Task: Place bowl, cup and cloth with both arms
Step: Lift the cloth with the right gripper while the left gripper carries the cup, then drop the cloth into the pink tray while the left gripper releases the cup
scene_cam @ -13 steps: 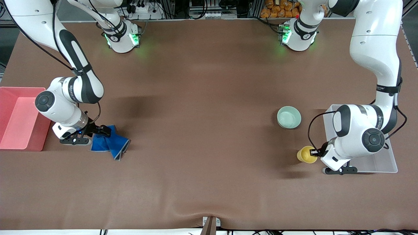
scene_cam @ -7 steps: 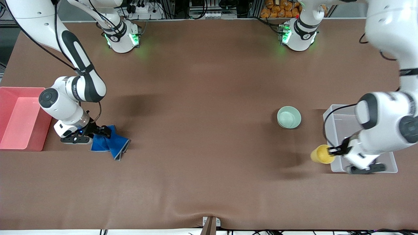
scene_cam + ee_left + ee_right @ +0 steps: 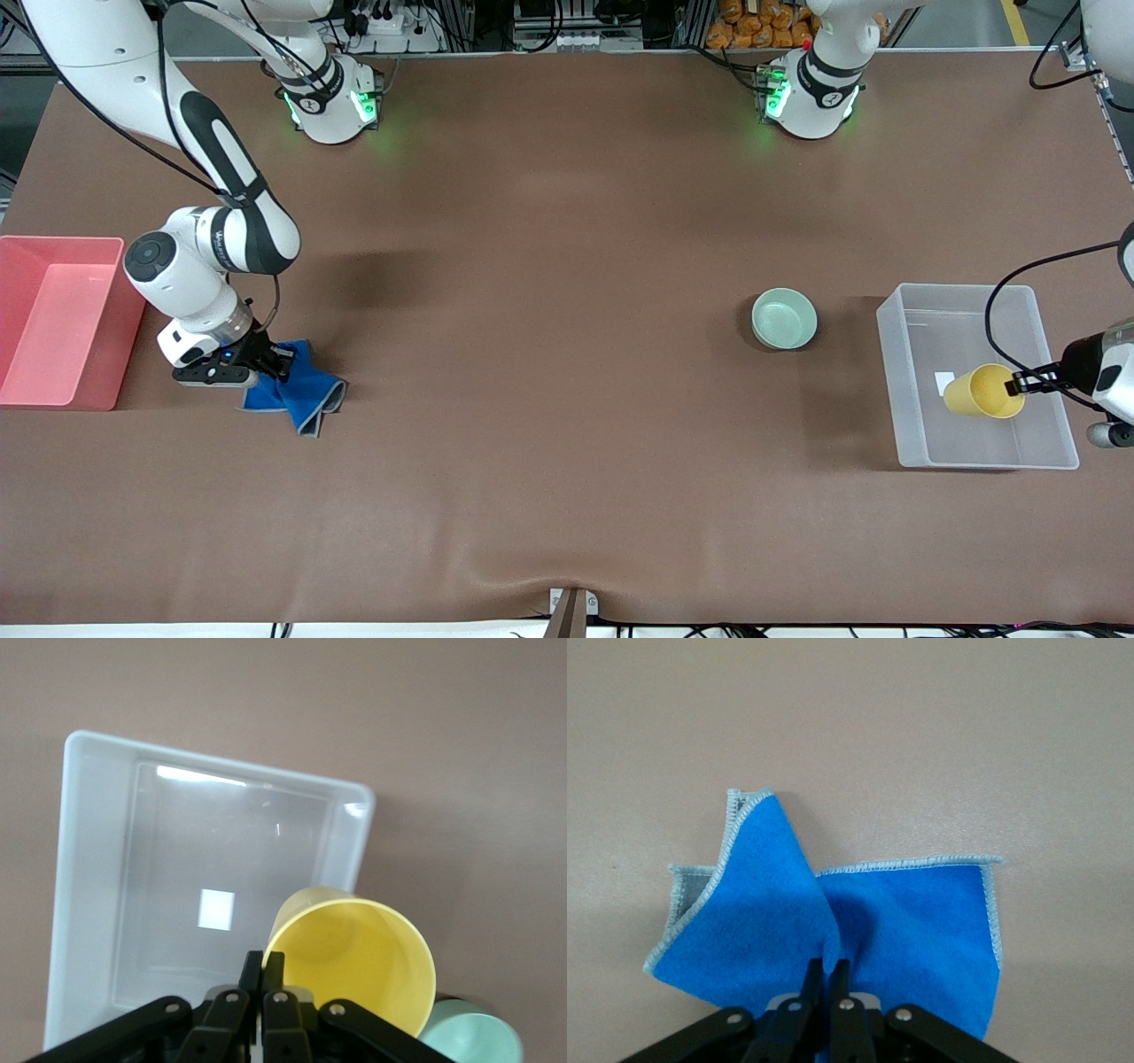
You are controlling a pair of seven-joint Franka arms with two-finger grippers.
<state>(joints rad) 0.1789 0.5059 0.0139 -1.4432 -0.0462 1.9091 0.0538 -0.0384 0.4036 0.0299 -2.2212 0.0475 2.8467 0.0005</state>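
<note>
My left gripper [image 3: 1019, 384] is shut on the rim of the yellow cup [image 3: 982, 392] and holds it tilted over the clear plastic bin [image 3: 912, 372] at the left arm's end of the table. In the left wrist view the fingers [image 3: 272, 970] pinch the cup's wall [image 3: 354, 957] over the bin [image 3: 97, 895]. The mint-green bowl [image 3: 784, 318] sits on the table beside the bin and shows in the left wrist view [image 3: 474, 1041]. My right gripper [image 3: 270, 363] is closing on a fold of the blue cloth [image 3: 297, 394], whose rest drapes on the table [image 3: 904, 930].
A red bin [image 3: 53, 319] stands at the right arm's end of the table, close to the cloth. A small white label [image 3: 944, 383] lies in the clear bin. The brown mat [image 3: 549, 354] covers the table.
My left arm has lifted the cup off the table and carried it over the clear bin. My right gripper has come down a little and is closing on the cloth.
</note>
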